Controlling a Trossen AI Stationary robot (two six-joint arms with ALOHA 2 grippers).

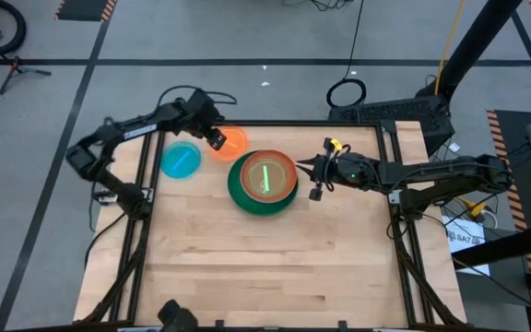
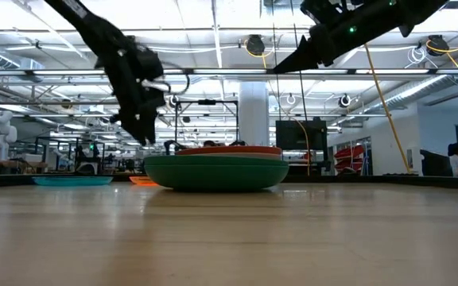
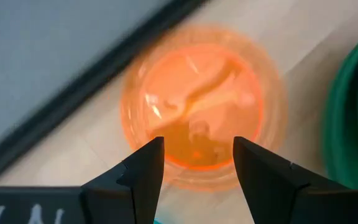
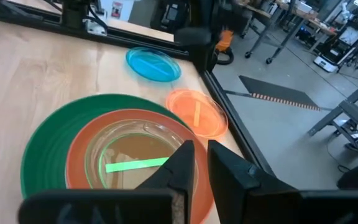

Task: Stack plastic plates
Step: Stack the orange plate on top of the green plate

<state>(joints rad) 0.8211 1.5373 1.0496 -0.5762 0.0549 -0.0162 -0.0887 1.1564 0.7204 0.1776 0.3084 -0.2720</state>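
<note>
A stack (image 1: 263, 182) stands mid-table: a large dark green plate (image 4: 48, 146) at the bottom, an orange-red one (image 4: 79, 163) on it, and a small lime green one (image 4: 126, 163) on top. A small orange plate (image 1: 233, 143) and a blue plate (image 1: 181, 160) lie flat on the table, left of the stack near the far edge. My left gripper (image 3: 197, 158) hovers open above the orange plate (image 3: 194, 102), clear of it in the low view (image 2: 145, 131). My right gripper (image 4: 201, 155) hangs raised at the stack's right rim, its fingers a narrow gap apart, holding nothing.
The table's dark metal frame (image 1: 390, 175) runs along its left, right and far sides, close behind the orange plate. The near half of the wooden table (image 1: 265, 267) shows bare wood. Cables and a stand base lie on the floor beyond the far edge.
</note>
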